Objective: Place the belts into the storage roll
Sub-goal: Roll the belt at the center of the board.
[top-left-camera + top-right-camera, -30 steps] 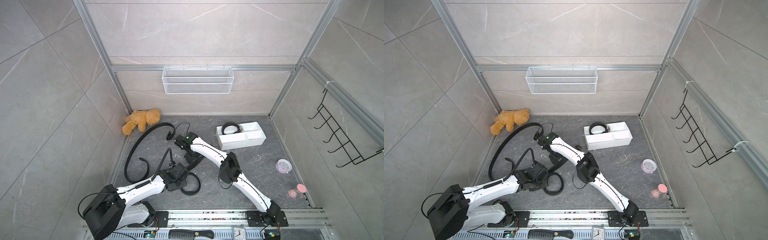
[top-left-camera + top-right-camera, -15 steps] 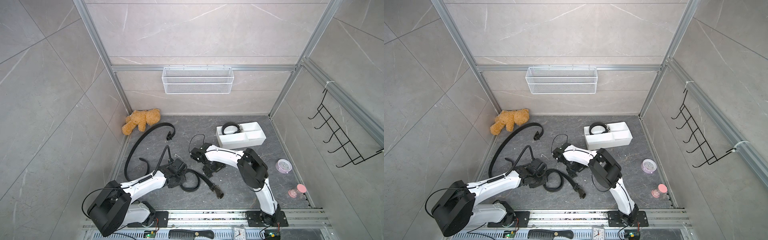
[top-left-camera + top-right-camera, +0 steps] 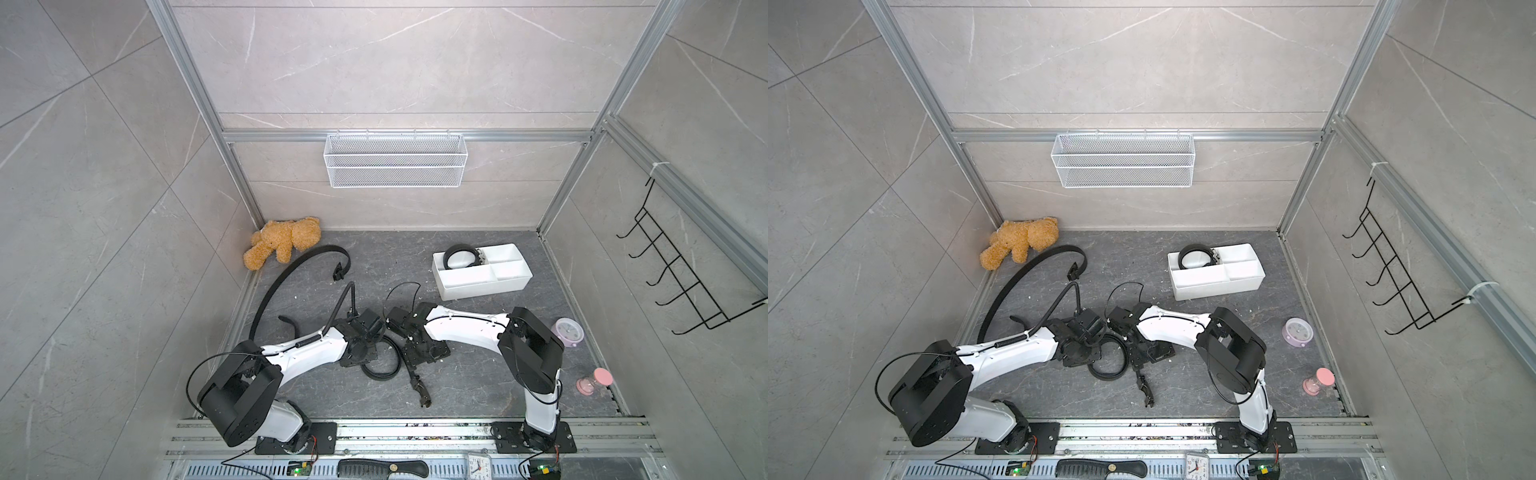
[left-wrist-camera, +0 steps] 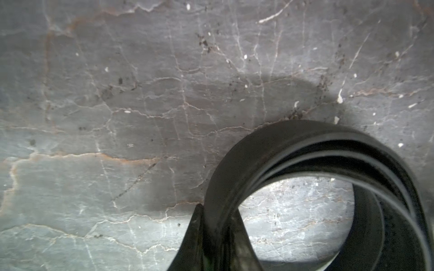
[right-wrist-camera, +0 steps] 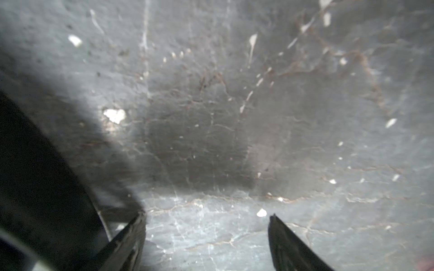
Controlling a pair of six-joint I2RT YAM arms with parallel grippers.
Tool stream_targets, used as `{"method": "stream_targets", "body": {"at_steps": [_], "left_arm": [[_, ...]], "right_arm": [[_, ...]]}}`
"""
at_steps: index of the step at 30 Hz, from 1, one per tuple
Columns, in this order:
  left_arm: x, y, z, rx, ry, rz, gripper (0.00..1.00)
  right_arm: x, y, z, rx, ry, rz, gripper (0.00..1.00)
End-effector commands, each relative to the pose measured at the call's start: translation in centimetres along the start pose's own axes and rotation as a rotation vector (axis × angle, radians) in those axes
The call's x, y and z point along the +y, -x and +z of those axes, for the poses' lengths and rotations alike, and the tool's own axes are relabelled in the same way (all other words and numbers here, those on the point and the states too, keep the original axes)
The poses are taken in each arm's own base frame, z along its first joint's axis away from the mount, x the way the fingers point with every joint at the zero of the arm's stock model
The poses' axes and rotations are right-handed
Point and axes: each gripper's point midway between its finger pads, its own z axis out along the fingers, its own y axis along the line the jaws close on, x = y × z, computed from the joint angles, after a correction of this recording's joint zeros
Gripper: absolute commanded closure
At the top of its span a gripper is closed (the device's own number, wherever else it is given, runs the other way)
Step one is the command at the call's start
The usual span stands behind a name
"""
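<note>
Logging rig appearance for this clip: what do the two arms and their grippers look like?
Both the left arm and right arm have glossy white link shells with bulky black joint housings, black base plates and thin black cables looping alongside. The left gripper and right gripper are black, with tapered wedge-shaped fingers.

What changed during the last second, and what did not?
The right gripper drew back from near the long belt's buckle and hangs open beside the coiled belt, whose buckle end swung out toward the front. The left gripper stayed shut on that coil. Unmoved: long belt, storage roll.
</note>
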Motion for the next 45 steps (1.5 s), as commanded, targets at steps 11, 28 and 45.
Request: {"method": "stream_targets", "body": {"at_steps": [11, 28, 45], "left_arm": [[3.9, -3.5, 3.5, 0.125, 0.177, 0.009, 1.00], [4.0, -5.2, 4.4, 0.151, 0.185, -0.053, 1.00], [-3.1, -5.6, 6.5, 0.282, -0.020, 0.052, 1.00]], "right_arm": [[2.0, -0.7, -1.1, -0.074, 0.248, 0.117, 0.23], [9.1, -2.8, -1.6, -0.067, 0.492, 0.126, 0.43], [8.6, -3.0, -1.1, -0.118, 0.529, 0.195, 0.45]]}}
